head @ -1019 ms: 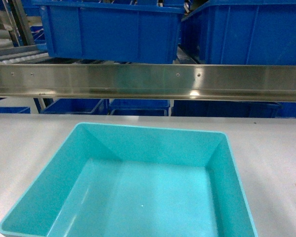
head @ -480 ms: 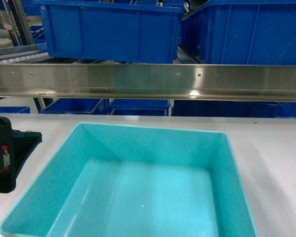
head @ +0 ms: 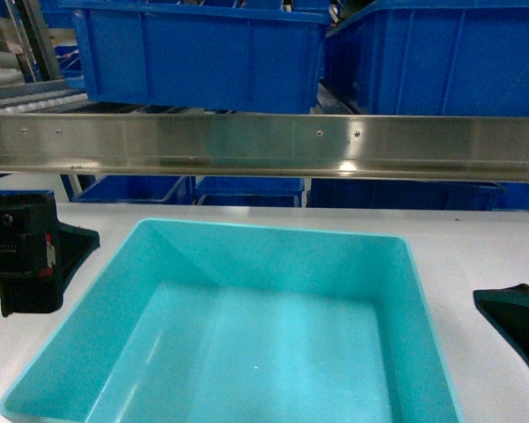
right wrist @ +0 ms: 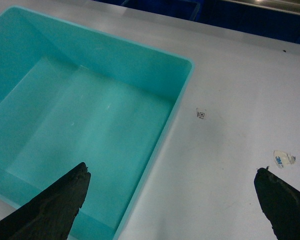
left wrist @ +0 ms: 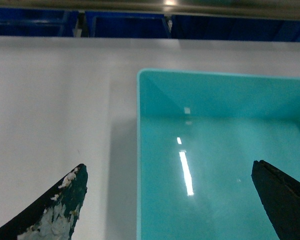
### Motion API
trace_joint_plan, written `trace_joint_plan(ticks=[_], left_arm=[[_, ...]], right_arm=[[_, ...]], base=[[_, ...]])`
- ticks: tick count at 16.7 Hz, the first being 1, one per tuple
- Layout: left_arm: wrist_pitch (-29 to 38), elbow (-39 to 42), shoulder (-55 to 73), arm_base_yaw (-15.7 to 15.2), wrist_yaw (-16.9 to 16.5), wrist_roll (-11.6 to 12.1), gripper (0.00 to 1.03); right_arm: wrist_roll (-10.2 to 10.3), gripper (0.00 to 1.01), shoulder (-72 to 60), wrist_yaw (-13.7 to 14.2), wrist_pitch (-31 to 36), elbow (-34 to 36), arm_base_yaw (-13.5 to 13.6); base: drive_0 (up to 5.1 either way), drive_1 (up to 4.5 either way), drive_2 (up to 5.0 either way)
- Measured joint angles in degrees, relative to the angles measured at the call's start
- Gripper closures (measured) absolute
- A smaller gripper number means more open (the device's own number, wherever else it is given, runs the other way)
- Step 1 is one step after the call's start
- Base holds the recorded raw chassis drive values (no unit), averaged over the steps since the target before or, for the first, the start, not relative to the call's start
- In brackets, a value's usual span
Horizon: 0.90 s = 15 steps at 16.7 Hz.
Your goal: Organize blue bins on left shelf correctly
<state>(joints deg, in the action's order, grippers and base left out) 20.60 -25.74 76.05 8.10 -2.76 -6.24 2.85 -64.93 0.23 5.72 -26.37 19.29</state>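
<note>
A light turquoise tub [head: 247, 344] sits on a pale grey tabletop [head: 476, 256], directly in front of the robot and just before the stainless-steel rail of the shelf [head: 264, 145]. The tub is empty, with smooth sloping walls, a thin rim and a glossy floor that reflects the overhead light. It stands upright with its opening facing up, its far wall parallel to the shelf rail; the near edge runs out of the head view, so which axis is the longer cannot be told. The left gripper [left wrist: 170, 200] hovers at the tub's left wall, its fingers spread wide, one dark finger [left wrist: 55, 210] over the table outside the tub and the other over the tub's interior. The right gripper [right wrist: 175, 205] hovers at the tub's right wall, likewise spread wide, one finger [right wrist: 50, 210] above the tub's inside and the other above bare table. Neither gripper touches the tub. Dark royal-blue crates [head: 203, 53] stand on the shelf above the rail, and more show beneath it.
</note>
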Motion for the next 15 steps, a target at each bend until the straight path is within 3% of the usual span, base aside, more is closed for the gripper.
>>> trace_joint_plan(ticks=[3, 6, 13, 15], left_arm=[[2.6, 0.17, 3.23, 1.99, 1.29, -0.85, 0.05], [1.95, 0.11, 4.7, 3.26, 1.31, -0.83, 0.05], [2.05, 0.07, 4.79, 3.48, 1.33, -0.83, 0.05], [2.38, 0.07, 4.85, 3.48, 1.2, -0.83, 0.05]], right_arm=[[-1.46, 0.03, -7.43, 1.22, 0.9, -1.29, 2.58], [-2.4, 0.03, -9.05, 1.31, 3.8, -1.42, 2.56], [-2.43, 0.03, -8.39, 1.29, 3.93, -1.42, 2.47], [-2.34, 0.03, -9.27, 0.07, 4.09, -2.34, 2.82]], base=[[0.0, 0.0, 0.0], [0.0, 0.0, 0.0], [0.0, 0.0, 0.0], [0.0, 0.0, 0.0]])
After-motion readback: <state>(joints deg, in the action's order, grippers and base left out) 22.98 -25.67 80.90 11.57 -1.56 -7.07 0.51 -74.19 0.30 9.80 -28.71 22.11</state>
